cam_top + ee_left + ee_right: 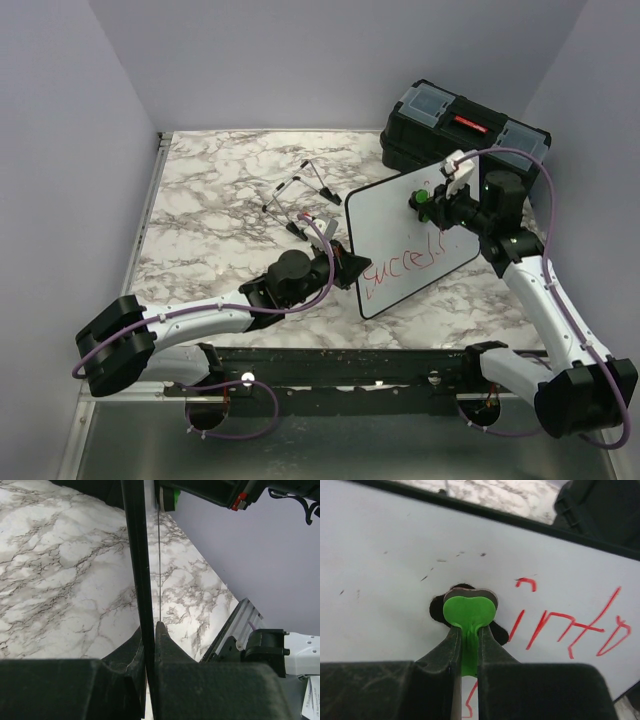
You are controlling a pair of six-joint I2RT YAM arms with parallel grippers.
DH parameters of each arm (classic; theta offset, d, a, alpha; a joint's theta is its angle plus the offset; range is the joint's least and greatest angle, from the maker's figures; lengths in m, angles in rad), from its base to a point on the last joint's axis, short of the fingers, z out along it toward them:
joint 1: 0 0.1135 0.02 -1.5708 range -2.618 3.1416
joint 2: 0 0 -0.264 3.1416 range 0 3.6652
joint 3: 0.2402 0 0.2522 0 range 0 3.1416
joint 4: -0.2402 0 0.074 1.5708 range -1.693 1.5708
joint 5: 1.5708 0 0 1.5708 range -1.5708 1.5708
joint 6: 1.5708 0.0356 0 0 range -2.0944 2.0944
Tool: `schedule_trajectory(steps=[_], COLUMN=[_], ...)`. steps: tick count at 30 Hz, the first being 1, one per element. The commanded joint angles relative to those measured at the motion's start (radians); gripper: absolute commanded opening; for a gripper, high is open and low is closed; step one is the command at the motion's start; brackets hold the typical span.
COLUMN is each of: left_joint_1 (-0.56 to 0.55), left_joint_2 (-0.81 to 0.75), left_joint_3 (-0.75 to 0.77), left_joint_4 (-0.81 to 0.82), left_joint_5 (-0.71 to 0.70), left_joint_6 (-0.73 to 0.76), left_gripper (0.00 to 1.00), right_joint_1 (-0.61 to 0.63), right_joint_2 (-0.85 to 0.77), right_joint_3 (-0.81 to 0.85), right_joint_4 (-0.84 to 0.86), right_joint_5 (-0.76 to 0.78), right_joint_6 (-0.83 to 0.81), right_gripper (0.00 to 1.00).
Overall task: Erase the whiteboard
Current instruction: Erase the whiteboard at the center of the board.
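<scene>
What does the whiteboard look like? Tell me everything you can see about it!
The whiteboard is a flat white rectangle with a thin black rim and rounded corners. Red writing crosses its lower part, and tiny dark flecks dot the clean part. It is tilted over the marble table. The left tool pinches one edge, and the right tool presses a green eraser with a dark pad against its face.

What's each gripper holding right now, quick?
Left gripper: shut on the rim of the large white black-rimmed whiteboard.
Right gripper: shut on a small green plastic eraser, dark pad against the board.
</scene>
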Motion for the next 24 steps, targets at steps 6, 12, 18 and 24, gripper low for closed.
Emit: schedule_trajectory(steps=[6, 12, 18, 24], left_joint_1=[-0.01, -0.01, -0.01, -0.003], left_joint_2=[-0.003, -0.001, -0.009, -0.002], left_joint_3=[0.011, 0.014, -0.016, -0.005], left_joint_4=[0.066, 0.056, 0.079, 0.079], left_joint_5=[0.102, 0.097, 0.085, 0.09], left_joint_6=[0.057, 0.053, 0.042, 0.044], left_gripper=[0.0, 0.0, 0.0, 0.0], right_joint_1=[-0.005, -0.006, -0.009, -0.007], right_joint_2=[-0.002, 0.023, 0.026, 0.014], right_joint_3=[-0.012, 0.08, 0.052, -0.043], right_joint_4=[-0.202, 0.002, -0.132, -0.497], right_joint_5=[-0.39, -0.026, -0.132, -0.377], right_joint_6=[-0.199, 0.029, -0.144, -0.541], right_gripper=[0.01, 0.01, 0.01, 0.01])
